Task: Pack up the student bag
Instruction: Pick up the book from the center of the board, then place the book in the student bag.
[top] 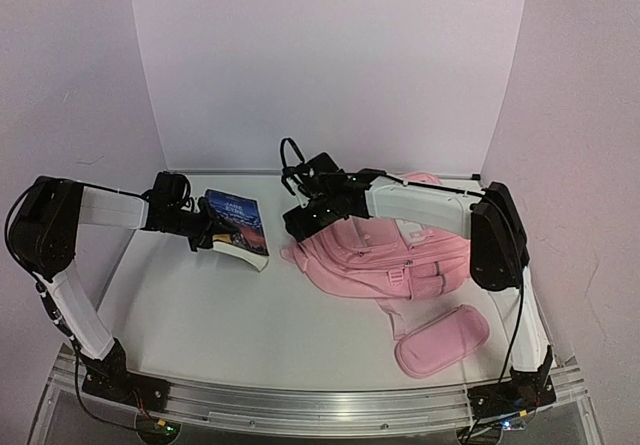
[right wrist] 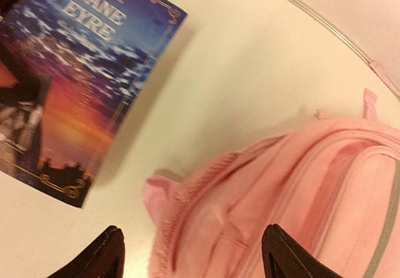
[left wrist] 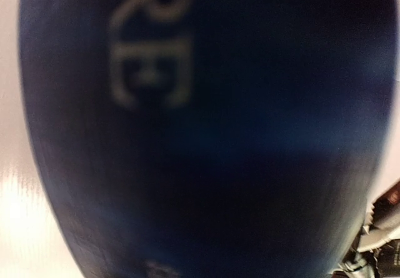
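**Loading the Book into the Student Bag**

The student bag (top: 375,265) lies flat on the tabletop (top: 220,310), right of centre, with its top end toward the left arm. The left tool (top: 210,235) is clamped on one edge of the book (top: 240,223) and holds it tilted, just left of the bag. The right tool (right wrist: 195,254) hovers over the bag's top end, jaws apart, nothing between them. A pink pencil case (top: 441,341) lies near the bag, toward the front right.

Recommended procedure:

1. Lower the right tool onto the upper lip of the bag's mouth and pinch one layer of fabric only. The right wrist view does not show whether the zip is fully open.
2. Raise the lip so the mouth stands wide.
3. Level the book and feed it in narrow edge first.

Caution: an edge grip lets the book pivot, so move slowly and release only once the book is well inside
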Robot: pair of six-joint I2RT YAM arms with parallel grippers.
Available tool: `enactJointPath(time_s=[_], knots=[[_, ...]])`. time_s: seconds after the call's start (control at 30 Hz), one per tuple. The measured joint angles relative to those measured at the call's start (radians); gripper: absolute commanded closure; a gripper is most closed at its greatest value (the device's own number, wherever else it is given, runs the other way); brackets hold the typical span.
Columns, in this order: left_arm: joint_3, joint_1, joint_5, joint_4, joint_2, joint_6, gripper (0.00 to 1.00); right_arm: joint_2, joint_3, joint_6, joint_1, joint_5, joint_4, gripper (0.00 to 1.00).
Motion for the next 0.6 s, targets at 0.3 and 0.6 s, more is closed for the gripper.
enactJointPath(time_s=[0.3, 0.6], knots=[[0.0, 0.0, -0.027, -0.05, -0.039, 0.017, 1.0, 0.005, -0.018, -0.071, -0.018, 0.224, -0.03, 0.27], [0.0, 0.0, -0.033, -0.066, -0.067, 0.041, 1.0, 0.005, -0.094, -0.11, -0.031, 0.35, -0.007, 0.31]])
